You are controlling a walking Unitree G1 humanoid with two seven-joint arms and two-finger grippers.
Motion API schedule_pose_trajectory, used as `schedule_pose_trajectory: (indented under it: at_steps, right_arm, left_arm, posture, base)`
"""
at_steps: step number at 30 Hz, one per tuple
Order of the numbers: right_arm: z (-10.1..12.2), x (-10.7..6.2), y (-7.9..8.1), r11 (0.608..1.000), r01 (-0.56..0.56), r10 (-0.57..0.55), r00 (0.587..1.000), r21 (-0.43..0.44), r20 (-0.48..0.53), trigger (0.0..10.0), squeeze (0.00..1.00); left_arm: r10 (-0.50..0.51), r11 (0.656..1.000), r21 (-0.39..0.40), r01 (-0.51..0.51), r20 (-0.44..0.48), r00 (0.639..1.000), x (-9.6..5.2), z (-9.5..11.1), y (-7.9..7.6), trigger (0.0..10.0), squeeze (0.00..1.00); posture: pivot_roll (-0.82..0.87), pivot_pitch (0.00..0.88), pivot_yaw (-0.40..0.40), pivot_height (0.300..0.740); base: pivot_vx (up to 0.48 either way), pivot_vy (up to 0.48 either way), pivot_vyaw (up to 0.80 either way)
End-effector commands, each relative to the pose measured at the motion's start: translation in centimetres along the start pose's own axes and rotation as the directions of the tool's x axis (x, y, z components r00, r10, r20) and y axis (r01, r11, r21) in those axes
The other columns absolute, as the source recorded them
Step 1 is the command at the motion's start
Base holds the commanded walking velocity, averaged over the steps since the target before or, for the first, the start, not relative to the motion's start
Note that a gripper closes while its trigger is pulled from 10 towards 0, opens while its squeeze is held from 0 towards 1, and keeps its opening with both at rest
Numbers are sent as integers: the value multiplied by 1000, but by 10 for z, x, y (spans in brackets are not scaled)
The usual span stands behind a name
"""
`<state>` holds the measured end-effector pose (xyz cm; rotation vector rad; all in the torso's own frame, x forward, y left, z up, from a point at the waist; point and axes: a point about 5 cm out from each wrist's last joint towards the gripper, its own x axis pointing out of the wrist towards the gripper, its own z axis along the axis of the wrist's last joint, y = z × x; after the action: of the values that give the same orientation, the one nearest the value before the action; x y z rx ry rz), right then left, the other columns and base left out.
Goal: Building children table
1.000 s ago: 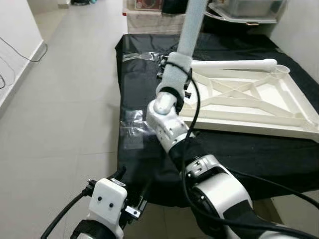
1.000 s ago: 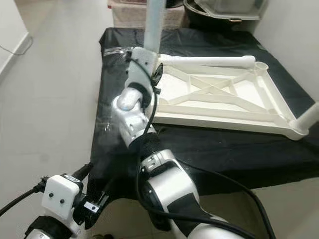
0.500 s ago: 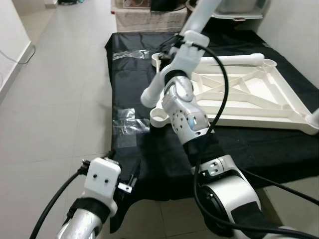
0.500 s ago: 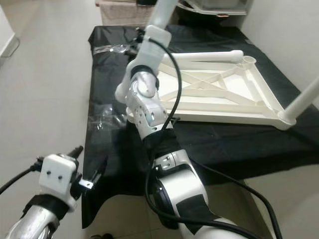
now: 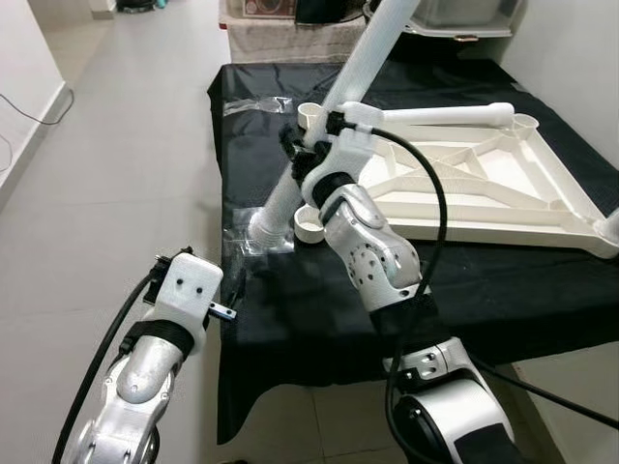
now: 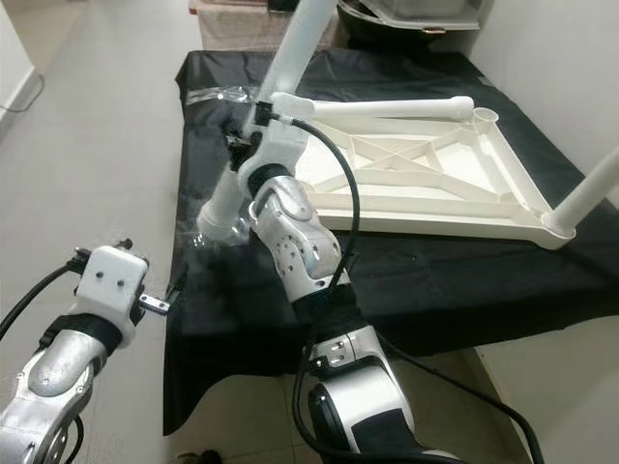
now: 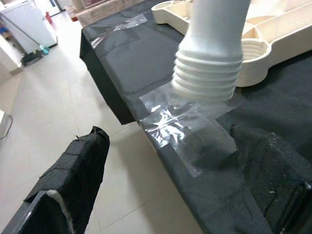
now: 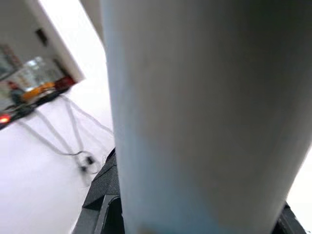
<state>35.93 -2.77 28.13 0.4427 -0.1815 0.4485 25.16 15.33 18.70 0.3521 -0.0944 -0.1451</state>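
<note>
The white table top (image 5: 542,208) lies upside down on the black cloth. My right gripper (image 5: 298,155) is shut on a long white table leg (image 5: 363,63) that slants down to the left. The leg's threaded end (image 7: 209,73) hangs above the cloth just beside the near-left corner socket (image 5: 308,226). In the right wrist view the leg (image 8: 195,97) is very close. My left gripper (image 7: 170,185) hangs open at the table's near-left edge, below the threaded end, holding nothing. A second leg (image 5: 450,114) lies along the far rim. A third leg (image 6: 592,186) stands in the near-right corner.
A piece of clear plastic wrap (image 7: 192,129) lies on the cloth under the leg's end, and another piece (image 5: 253,104) at the far left. Boxes and a bin (image 5: 464,12) stand behind the table. Grey tiled floor (image 5: 116,145) spreads to the left.
The held leg has tilted over and its threaded end has come down towards the cloth beside the corner socket. My left arm has moved towards the table edge. The camera has shifted.
</note>
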Motion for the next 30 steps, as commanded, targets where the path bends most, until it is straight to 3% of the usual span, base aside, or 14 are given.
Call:
schedule_pose_trajectory:
  at_steps: [1,2,3,5,6,8,9,16,17,30]
  right_arm:
    - [0,-2,5,999,-37,37,999,15,-7,10000,0]
    - [0,-4,6,998,-59,60,998,27,-14,10000,0]
    - [0,-6,8,995,-87,87,996,40,-18,10000,0]
    - [0,-6,8,995,-87,87,996,40,-18,10000,0]
    - [-1,-8,11,993,-113,114,993,45,-23,10000,0]
    - [-1,-8,11,993,-113,114,993,45,-23,10000,0]
    - [-2,-10,14,989,-138,139,990,54,-31,10000,0]
    - [-6,-16,20,979,-188,193,979,77,-60,10000,0]
    - [-8,-19,21,975,-205,211,975,80,-73,10000,0]
    - [-7,-27,27,966,-248,253,963,69,-89,10000,0]
  left_arm:
    - [-26,1000,-8,26,-22,999,0,-6,-2,10000,0]
    - [-43,999,-16,42,-21,999,3,-6,-4,10000,286]
    - [-54,998,-19,54,-17,998,7,-6,-6,10000,345]
    - [-54,998,-19,54,-17,998,7,-6,-6,10000,345]
    - [-69,997,-23,68,-13,998,10,-6,-9,10000,133]
    - [-69,997,-23,68,-13,998,10,-6,-9,10000,133]
    - [-84,996,-20,84,-11,996,14,-6,-12,10000,0]
    - [-108,994,-2,108,4,994,26,-4,-18,10000,0]
    - [-98,995,13,98,10,995,33,-4,-16,10000,0]
    - [-89,996,13,89,10,996,46,-6,-12,10000,0]
  posture:
    - [69,137,-41,740]
    - [65,139,-41,740]
    - [65,139,-41,740]
    - [65,139,-41,740]
    - [63,140,-42,740]
    - [63,140,-42,740]
    - [63,139,-40,740]
    - [63,138,-42,740]
    - [62,140,-40,740]
    - [56,141,-35,740]
  base:
    - [0,0,0]
    - [0,0,0]
    - [0,0,0]
    - [0,0,0]
    - [0,0,0]
    - [0,0,0]
    - [0,0,0]
    - [0,0,0]
    - [0,0,0]
    - [0,0,0]
